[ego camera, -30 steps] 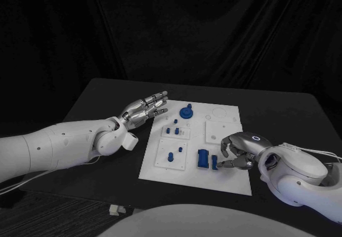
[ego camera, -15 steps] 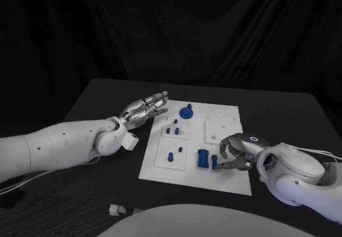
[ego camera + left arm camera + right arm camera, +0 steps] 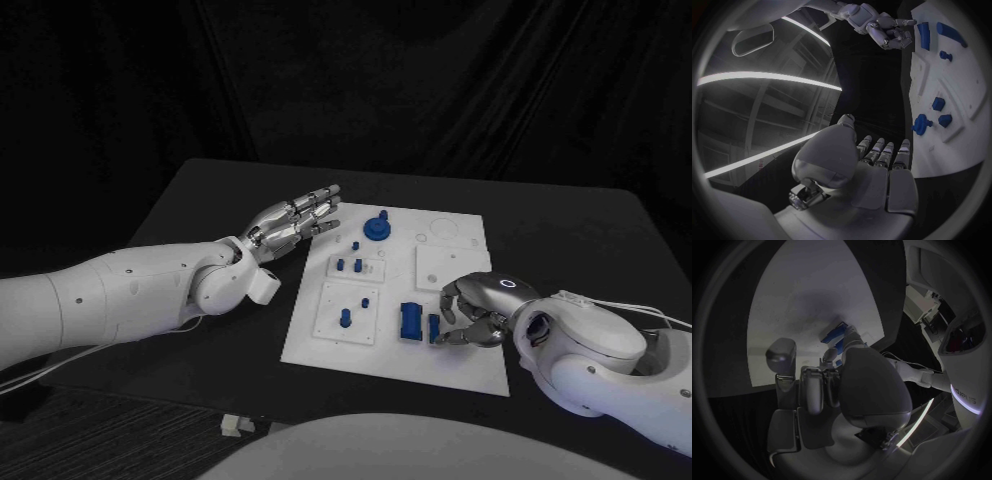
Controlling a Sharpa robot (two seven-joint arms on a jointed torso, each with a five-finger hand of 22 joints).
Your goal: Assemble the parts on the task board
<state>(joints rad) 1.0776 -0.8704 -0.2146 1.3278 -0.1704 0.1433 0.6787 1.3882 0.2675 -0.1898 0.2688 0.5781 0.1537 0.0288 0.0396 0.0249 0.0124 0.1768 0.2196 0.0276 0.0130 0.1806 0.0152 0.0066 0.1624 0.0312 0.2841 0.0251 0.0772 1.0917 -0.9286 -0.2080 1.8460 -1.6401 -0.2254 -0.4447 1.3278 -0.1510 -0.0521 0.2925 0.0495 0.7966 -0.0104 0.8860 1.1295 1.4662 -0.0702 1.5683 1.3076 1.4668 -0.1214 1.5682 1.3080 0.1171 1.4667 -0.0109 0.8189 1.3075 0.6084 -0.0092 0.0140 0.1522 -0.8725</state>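
Right robot hand (image 3: 476,305) shifted slightly left since the earlier frame, fingers curled down at the blue parts (image 3: 418,322) near the right of the task board (image 3: 447,262); grip on a part cannot be told. Left robot hand (image 3: 293,220) unchanged: fingers spread, holding nothing, above the bench (image 3: 216,200) at the board's far left edge.

The near right part of the white board (image 3: 397,355) is blocked by the right hand (image 3: 473,312), curled down beside two upright blue blocks (image 3: 418,323). The board's far left edge is crowded by the flat, spread left hand (image 3: 293,220). Bare white surface is left between the hands, broken by small blue pegs (image 3: 351,266) and a round blue knob (image 3: 376,229).
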